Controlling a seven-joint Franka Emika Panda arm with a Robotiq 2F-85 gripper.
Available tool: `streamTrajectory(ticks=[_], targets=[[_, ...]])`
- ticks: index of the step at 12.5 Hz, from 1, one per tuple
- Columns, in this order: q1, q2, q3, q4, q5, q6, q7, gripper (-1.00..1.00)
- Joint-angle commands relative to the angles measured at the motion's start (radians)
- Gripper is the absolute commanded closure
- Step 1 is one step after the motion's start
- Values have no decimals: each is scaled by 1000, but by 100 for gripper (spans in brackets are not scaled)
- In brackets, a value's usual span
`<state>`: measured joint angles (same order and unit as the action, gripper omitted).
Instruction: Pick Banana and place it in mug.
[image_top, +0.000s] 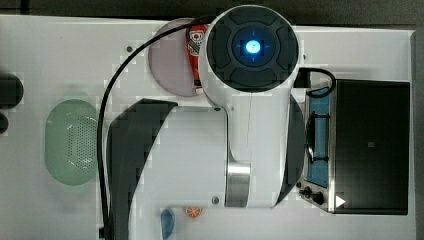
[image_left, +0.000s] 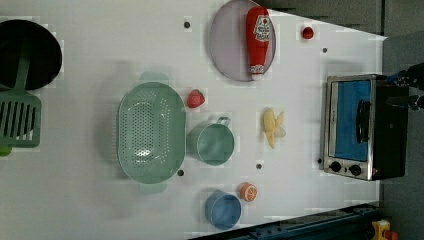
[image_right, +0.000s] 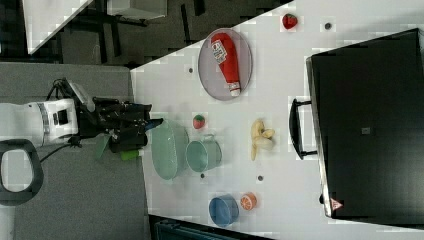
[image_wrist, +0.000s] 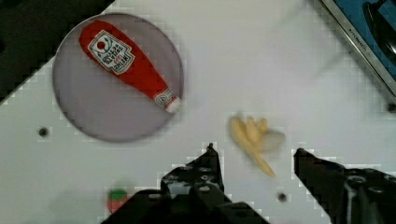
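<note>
The banana (image_left: 273, 126) is pale yellow and lumpy, and lies on the white table between the mug (image_left: 215, 143) and the toaster oven (image_left: 357, 127). The mug is a small mint-green cup that stands upright and empty beside the green basket (image_left: 150, 131). In the wrist view my gripper (image_wrist: 254, 150) is open, with its two dark fingers either side of the banana (image_wrist: 252, 137) and above it, touching nothing. The right view has my gripper (image_right: 150, 122) at the end of the arm, apart from the banana (image_right: 261, 137) and the mug (image_right: 202, 155).
A ketchup bottle (image_left: 258, 40) lies on a grey plate (image_left: 225, 45). A strawberry (image_left: 195, 98) sits by the basket. A blue cup (image_left: 223, 210) and an orange slice fruit (image_left: 248, 191) stand near the table edge. A spatula (image_left: 20, 117) lies at the left view's left.
</note>
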<state>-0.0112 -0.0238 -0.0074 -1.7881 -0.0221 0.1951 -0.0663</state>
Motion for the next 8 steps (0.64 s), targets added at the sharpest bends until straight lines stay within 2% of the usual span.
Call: streamTrajectory(ticks=[1, 3, 5, 8], targets=[[-13, -296, -27, -188, 2, -114, 37, -59], [-13, -292, -26, -215, 2, -104, 32, -100], [-12, -274, -24, -281, 2, -64, -22, -100], [-12, -217, -25, -405, 2, 111, -222, -100]])
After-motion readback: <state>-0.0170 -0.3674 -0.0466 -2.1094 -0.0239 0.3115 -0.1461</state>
